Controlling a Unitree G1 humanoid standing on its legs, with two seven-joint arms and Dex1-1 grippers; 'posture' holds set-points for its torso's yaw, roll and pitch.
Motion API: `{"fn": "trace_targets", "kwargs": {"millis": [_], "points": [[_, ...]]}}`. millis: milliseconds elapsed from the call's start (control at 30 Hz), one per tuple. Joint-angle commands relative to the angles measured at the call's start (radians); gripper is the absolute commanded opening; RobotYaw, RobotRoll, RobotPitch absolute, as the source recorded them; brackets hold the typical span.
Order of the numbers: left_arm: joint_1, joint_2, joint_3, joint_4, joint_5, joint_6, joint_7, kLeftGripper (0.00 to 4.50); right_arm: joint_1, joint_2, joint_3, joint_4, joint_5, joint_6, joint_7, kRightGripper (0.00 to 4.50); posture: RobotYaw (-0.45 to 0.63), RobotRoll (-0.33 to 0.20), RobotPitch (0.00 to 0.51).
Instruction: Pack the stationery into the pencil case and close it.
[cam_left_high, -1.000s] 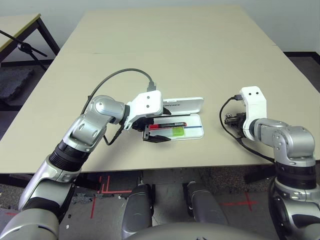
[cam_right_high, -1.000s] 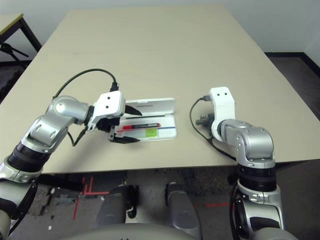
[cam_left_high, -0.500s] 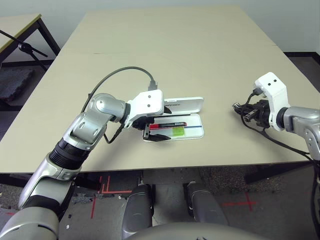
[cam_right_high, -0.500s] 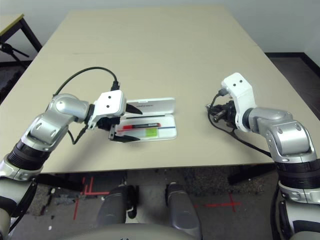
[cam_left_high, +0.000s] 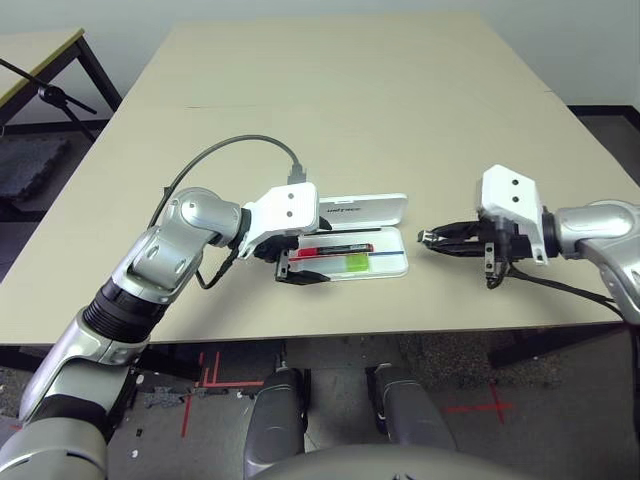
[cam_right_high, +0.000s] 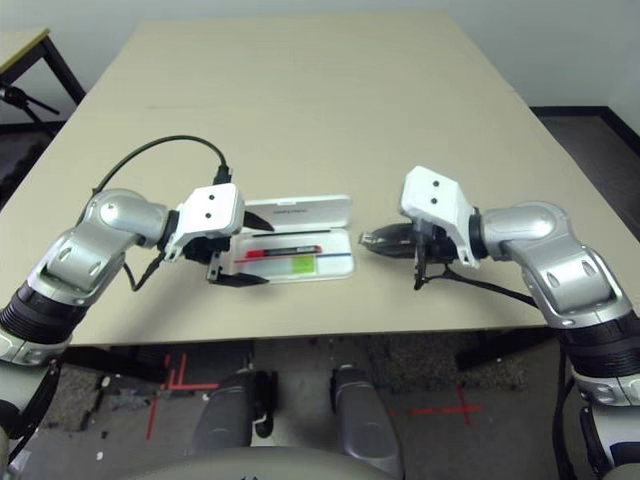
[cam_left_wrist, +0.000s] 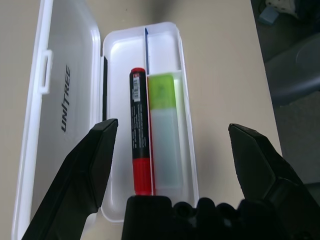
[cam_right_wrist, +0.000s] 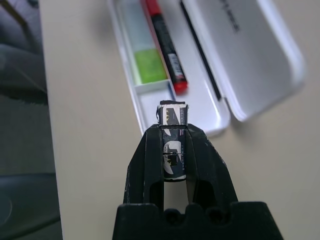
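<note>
The white pencil case lies open near the table's front edge, its lid flat behind the tray. In the tray a red marker and a white highlighter with a lime-green cap lie side by side. My left gripper is open over the case's left end, one finger on each side of the tray. My right gripper hovers just right of the case, pointing at it. It is shut on a small block in a black-and-white printed sleeve, like an eraser.
The beige table stretches far behind the case. Its front edge runs close below both grippers. A second table and a black stand are on the floor at the far left.
My right arm has swung back in from the right edge, so its gripper now points at the case's right end. The left gripper has drawn slightly left.
</note>
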Motion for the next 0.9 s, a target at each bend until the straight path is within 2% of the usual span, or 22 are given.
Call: {"fn": "trace_targets", "kwargs": {"millis": [33, 367, 900], "points": [[0.008, 0.01, 0.002, 0.001, 0.014, -0.003, 0.01, 4.5, -0.007, 0.012, 0.044, 0.03, -0.039, -0.056, 0.022, 0.32, -0.08, 0.0, 0.108], [0.007, 0.004, 0.004, -0.002, 0.012, 0.006, 0.018, 4.5, -0.056, 0.083, 0.106, 0.126, -0.137, -0.197, 0.023, 0.32, -0.07, 0.0, 0.105], [0.005, -0.002, 0.003, 0.002, 0.014, 0.005, 0.035, 4.5, -0.116, 0.176, 0.163, 0.234, -0.239, -0.283, 0.027, 0.32, -0.06, 0.0, 0.098]]}}
